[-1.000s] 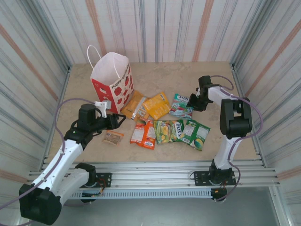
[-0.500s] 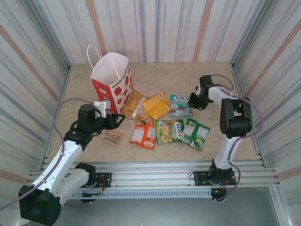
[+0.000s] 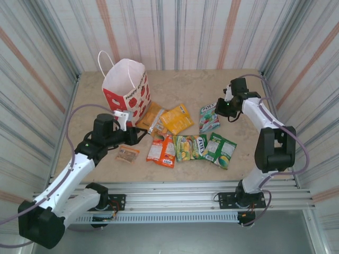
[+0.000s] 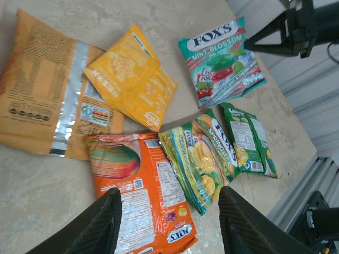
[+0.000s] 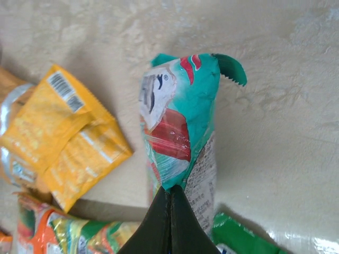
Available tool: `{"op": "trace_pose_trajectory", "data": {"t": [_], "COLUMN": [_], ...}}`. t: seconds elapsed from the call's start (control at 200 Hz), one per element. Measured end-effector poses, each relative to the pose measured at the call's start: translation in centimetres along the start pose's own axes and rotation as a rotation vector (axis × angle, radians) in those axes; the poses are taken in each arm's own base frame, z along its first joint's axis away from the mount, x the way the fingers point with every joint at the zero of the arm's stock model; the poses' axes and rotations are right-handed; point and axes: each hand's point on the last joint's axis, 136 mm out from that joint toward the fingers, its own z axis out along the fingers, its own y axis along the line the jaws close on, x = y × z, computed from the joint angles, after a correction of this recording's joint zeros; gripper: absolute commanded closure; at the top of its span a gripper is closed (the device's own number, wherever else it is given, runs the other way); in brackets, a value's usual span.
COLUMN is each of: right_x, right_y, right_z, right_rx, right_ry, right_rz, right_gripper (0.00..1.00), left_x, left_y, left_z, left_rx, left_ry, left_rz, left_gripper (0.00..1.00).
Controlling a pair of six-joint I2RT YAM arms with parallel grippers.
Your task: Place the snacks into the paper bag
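free: we find bare table (image 3: pixel 185 84) behind the packets (image 3: pixel 183 145) | blocked: paper bag (image 3: pixel 127 90) stands far left, packets crowd centre

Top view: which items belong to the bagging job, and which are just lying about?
Job: paper bag; teal mint packet, pinched in right tool; yellow packet; amber packet; orange packet; yellow-green packet; green packet; small brown packet.
Not job: mounting rail; wall panels.

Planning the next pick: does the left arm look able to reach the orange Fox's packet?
Probably yes: the left gripper hovers open close to the orange Fox's packet, which lies flat with its face mostly bare; nothing stands between them.
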Motion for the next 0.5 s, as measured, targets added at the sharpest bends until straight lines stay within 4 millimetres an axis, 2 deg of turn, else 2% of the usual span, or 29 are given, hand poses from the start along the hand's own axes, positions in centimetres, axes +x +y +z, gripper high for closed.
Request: {"op": "trace_pose_trajectory", "data": {"t": [0.13,0.266,0.396,0.501], "right_x": [0.6,2.0,3.7,4.5], "right_y": [2.1,4.4,6.7,8.4], "right_z": [-2.6,-5.0,-6.7,-7.8], "right_rx": [-0.031,-0.083,-0.143,-0.182], "right_ry": [-0.029,-0.031,-0.013,-0.008], "right_rz": [-0.091,-0.238,-0.415,-0.553], "right_gripper": [1.0,1.0,1.0,1.0], "left_x": [0.1,-0.5,-2.2,-4.1], "left_y": [-0.3,-0.9,-2.4,-4.1], "left_z": [1.3,2.6,3.6,4.4], "left_rx": [0.022,0.053,0.107,0.171], "left_ry": [0.015,0.015,0.011,0.001], "left_rz": [0.022,0.103,0.238,0.37], "left_gripper": [0.47,0.47,0.41,0.43]}}
